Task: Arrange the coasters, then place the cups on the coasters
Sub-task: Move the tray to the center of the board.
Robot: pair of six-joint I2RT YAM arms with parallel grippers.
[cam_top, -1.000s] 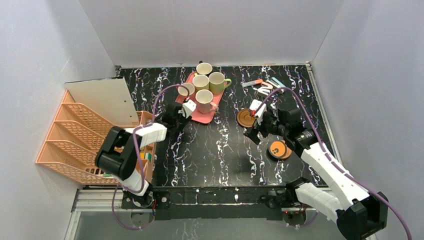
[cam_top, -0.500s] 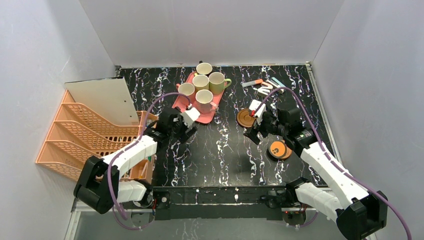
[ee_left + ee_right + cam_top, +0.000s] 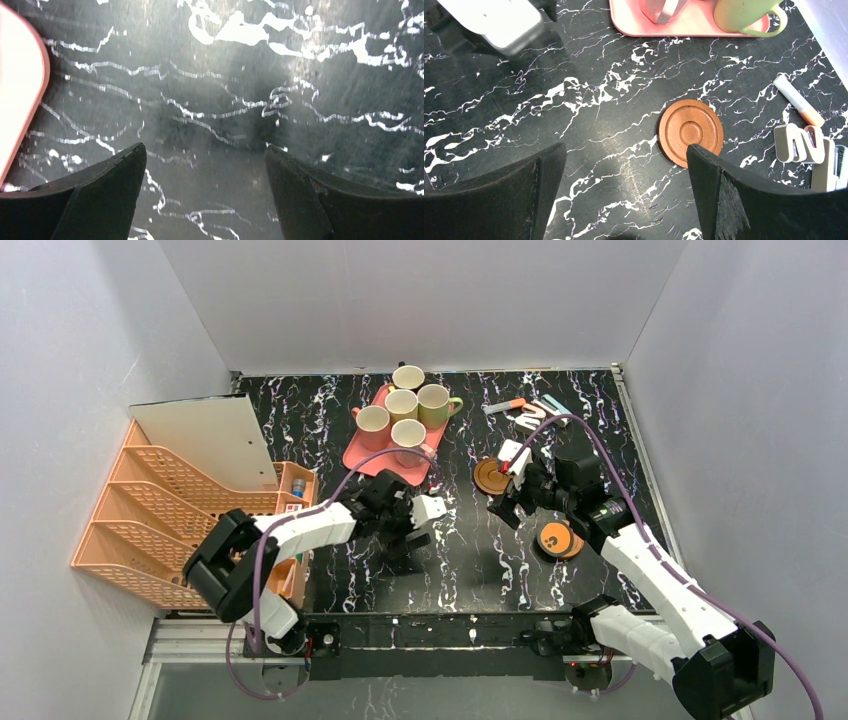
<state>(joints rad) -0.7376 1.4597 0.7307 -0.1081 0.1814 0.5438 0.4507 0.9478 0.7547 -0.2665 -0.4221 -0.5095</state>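
On the table (image 3: 470, 550), the tray (image 3: 362, 450) holds cups (image 3: 401, 403); left claw (image 3: 205, 150) and right claw (image 3: 626, 150) gape empty.

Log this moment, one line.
left gripper: open over black marbled table | right gripper: open by ringed orange-brown coaster | mugs: none on coasters

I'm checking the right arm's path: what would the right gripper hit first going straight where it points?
The right gripper would probably meet the tray or its cups, well past the coaster. Depth is unclear.
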